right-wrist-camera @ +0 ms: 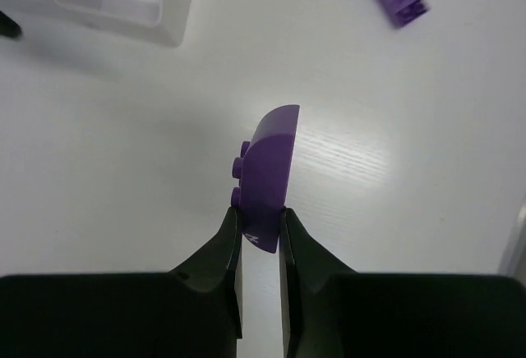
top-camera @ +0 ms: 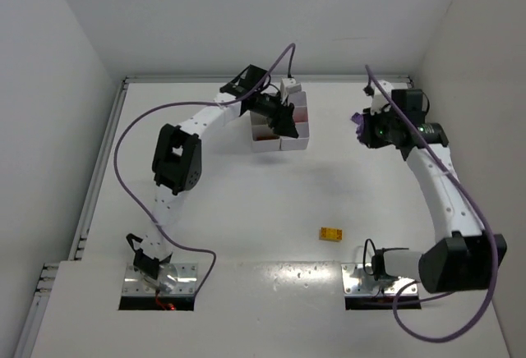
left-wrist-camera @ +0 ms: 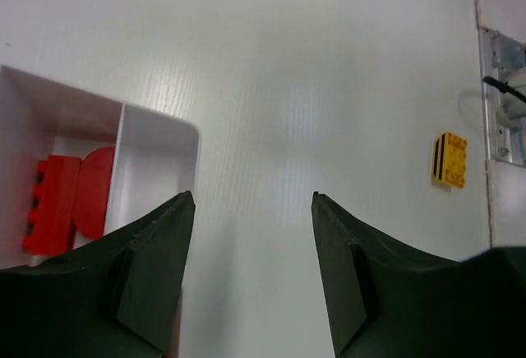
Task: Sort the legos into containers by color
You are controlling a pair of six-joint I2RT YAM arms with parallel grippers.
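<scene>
Purple curved plastic lego brick (right-wrist-camera: 267, 165) is clamped in the fingers of the right gripper (right-wrist-camera: 260, 217) above the table (top-camera: 246, 210), well right of the white compartmented tray (top-camera: 265, 146); carrying it to a free cell looks next, while the left gripper (left-wrist-camera: 251, 202) hangs with fingers apart.

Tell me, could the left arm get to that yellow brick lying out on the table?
Probably yes. The yellow brick lies alone on the bare table with nothing around it, and the left arm has its jaws open and empty by the tray.
</scene>
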